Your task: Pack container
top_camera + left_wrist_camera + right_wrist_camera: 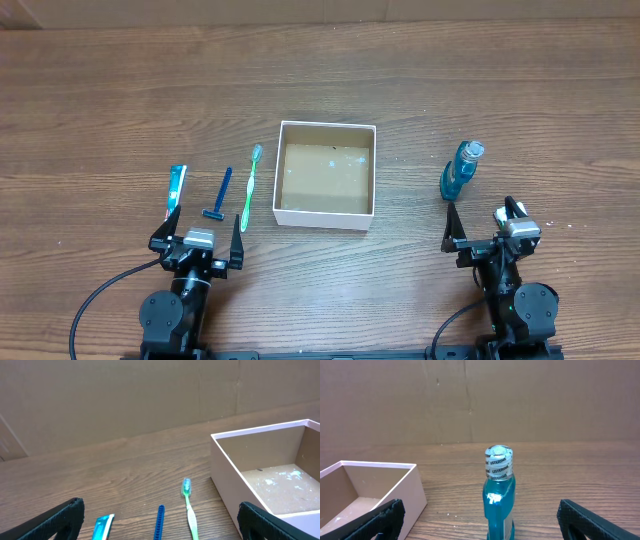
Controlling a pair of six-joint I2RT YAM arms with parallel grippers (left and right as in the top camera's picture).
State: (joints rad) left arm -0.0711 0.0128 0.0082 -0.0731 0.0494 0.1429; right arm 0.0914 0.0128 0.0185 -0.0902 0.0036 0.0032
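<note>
— Scanning the wooden counter [320, 80]; finding the container [326, 218]?
— Seeing it sitting mid-counter, open side up, showing a speckled tan floor.
— Gripping anything with the left tool [203, 222] or right tool [481, 215]?
— Holding nothing; hanging near the front edge, fingers spread wide on both.
— Spotting smaller things?
— Seeing a blue mouthwash bottle [462, 170] standing right of the container; left of it, lying apart, green toothbrush [250, 187], toothpaste tube [175, 190], blue razor [219, 195].

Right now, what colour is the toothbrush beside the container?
Light green, with a pale blue head; the toothbrush shows best in the left wrist view.
</note>
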